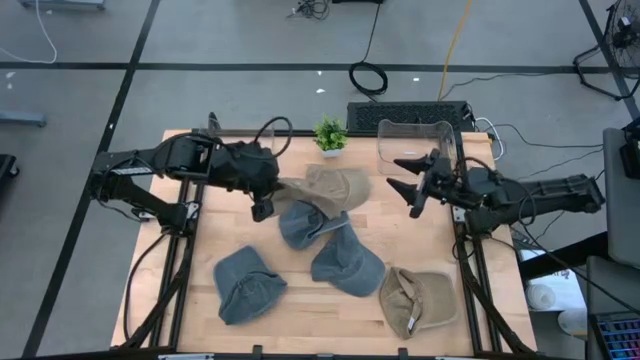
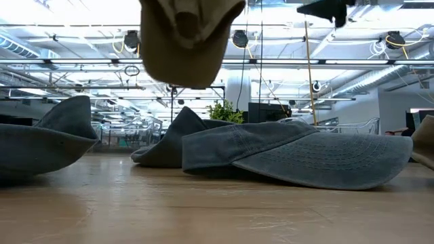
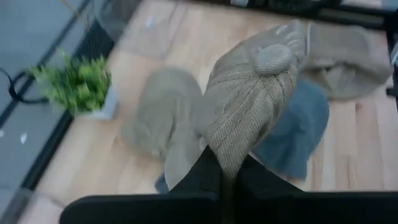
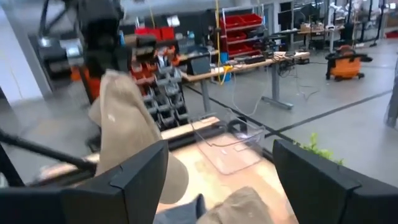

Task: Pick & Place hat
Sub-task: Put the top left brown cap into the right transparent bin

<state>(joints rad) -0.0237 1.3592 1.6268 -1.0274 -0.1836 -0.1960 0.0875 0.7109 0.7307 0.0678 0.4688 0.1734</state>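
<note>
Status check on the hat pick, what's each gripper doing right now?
Left gripper shut on tan hat, hat lifted off table. Right gripper open, empty, by clear bin. Path to bin open.

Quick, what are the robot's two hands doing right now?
Left hand: closed, holding the tan hat up off the table.
Right hand: open, holding nothing, up in the air near the clear bin.
</note>
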